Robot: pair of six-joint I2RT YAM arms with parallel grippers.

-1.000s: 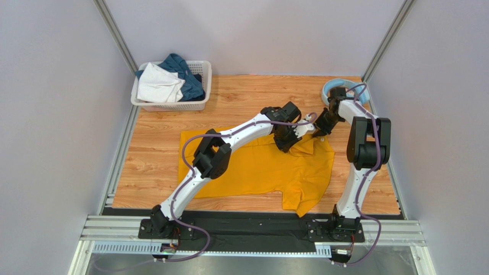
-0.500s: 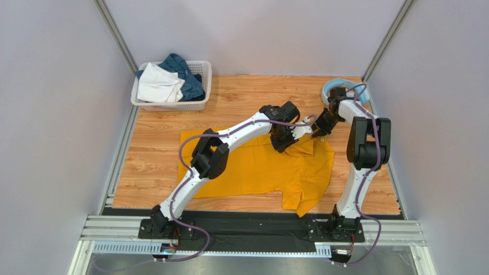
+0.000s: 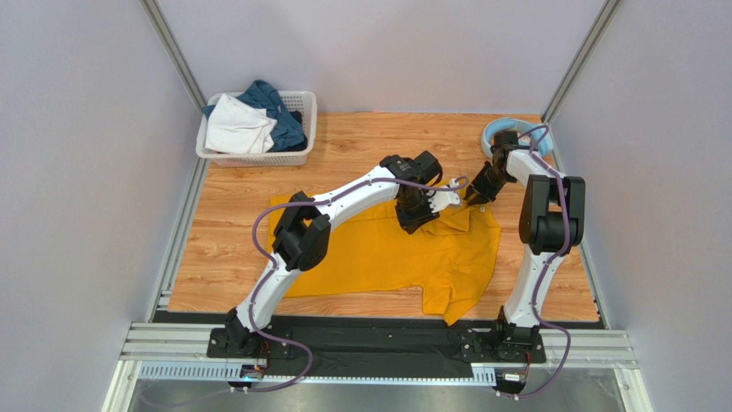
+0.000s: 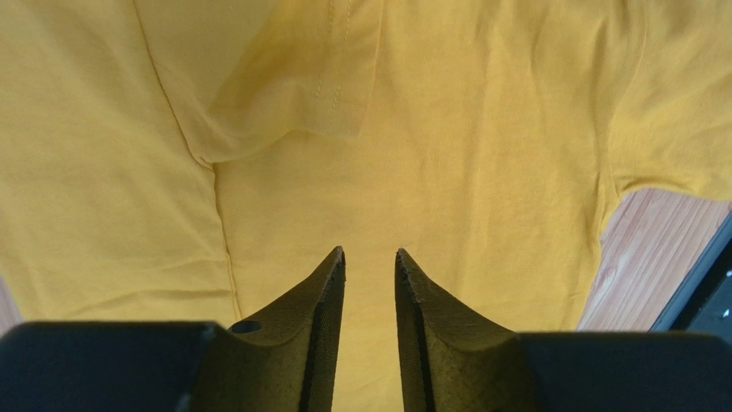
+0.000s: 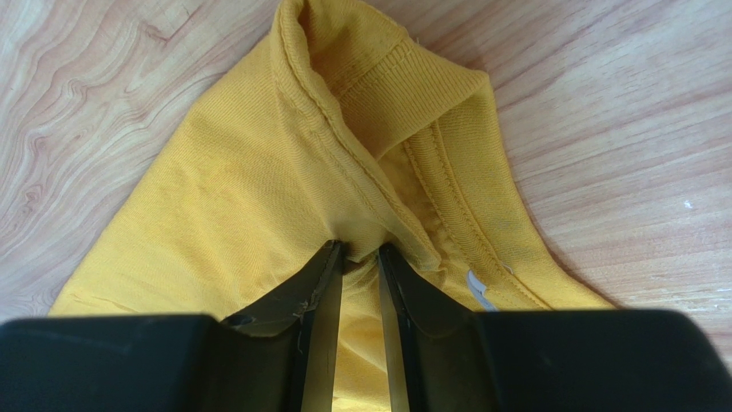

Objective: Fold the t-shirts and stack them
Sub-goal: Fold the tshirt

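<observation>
Fold-and-stack job, first shirt up: the mustard-yellow t-shirt [image 3: 378,253] lies spread on the bench [image 3: 361,146], to the right of the white lattice basket [image 3: 249,158] and nearer the arms than it. A white garment [image 3: 236,127] and a teal garment [image 3: 273,103] sit heaped inside that basket. The right end effector [image 5: 361,251], at the shirt's end farthest from the basket, is clamped on the collar [image 5: 447,172], with yellow cloth bunched between its fingers. The left end effector [image 4: 370,255] hovers over plain yellow cloth on the basket side of that grip, jaws a narrow slit apart with nothing between them. Whether its tips touch the fabric is hard to say from the wrist view. The step looks like squaring the shirt flat before the first fold. Done well, the left would settle on a shoulder seam level with the right's hold and bite through both layers. The pair would then draw away from the basket evenly and low, so the body slides without bunching. The creased sleeve [image 3: 442,296] at the corner farthest from the basket likely wants smoothing first
</observation>
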